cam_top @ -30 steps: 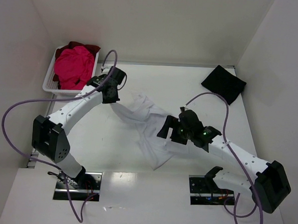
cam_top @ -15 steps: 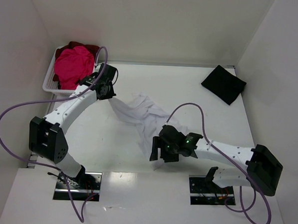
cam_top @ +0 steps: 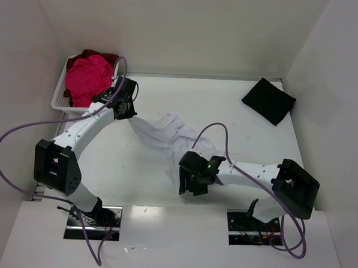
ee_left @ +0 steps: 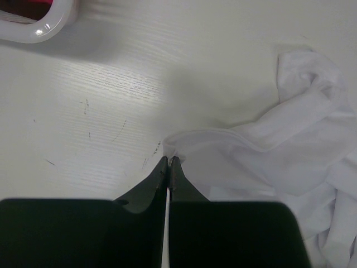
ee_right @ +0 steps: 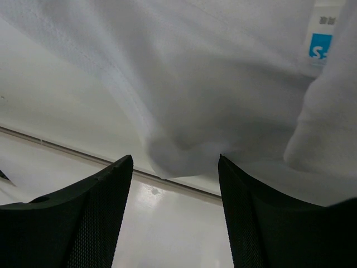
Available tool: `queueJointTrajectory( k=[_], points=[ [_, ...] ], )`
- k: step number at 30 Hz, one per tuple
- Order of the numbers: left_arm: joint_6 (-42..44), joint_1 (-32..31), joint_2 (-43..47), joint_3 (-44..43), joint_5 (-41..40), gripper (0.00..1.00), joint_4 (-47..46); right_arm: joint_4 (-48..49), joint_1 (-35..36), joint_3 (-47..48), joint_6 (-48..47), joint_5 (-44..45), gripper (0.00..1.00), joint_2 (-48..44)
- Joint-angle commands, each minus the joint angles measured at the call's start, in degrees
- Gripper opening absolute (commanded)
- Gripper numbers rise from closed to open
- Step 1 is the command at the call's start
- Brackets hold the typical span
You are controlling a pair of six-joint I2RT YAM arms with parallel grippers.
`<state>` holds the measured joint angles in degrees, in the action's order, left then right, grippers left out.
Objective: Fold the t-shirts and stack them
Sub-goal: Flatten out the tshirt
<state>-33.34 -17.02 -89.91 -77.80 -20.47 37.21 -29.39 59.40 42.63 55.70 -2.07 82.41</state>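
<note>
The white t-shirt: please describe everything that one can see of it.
The white t-shirt is soft, thin cloth, crumpled and unfolded, lying across the middle of the table. The left gripper is shut on its far left edge. The right gripper stands open with a bulge of its near end between the fingers. A blue and white label shows there.

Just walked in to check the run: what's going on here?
Both arms are working on the white t-shirt, crumpled mid-table. The left tool is pinched shut on its far corner, near the basket; the right tool stands open around a bunched fold at its near end, not clamped. The black t-shirt lies folded at the far right. The pink t-shirt and dark red t-shirt sit in the basket.
</note>
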Motion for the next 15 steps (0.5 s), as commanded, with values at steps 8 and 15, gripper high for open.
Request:
queueJointTrajectory(
  k=[8,15],
  points=[
    [2.1,1.4,2.3,2.3,1.8,0.00,-3.2,-1.1,2.8,4.0,0.0,2.2,0.60,5.7],
    [2.1,2.4,2.8,2.8,2.4,0.00,-3.7,-1.6,4.4,5.3,-1.6,2.2,0.51,8.5]
  ],
)
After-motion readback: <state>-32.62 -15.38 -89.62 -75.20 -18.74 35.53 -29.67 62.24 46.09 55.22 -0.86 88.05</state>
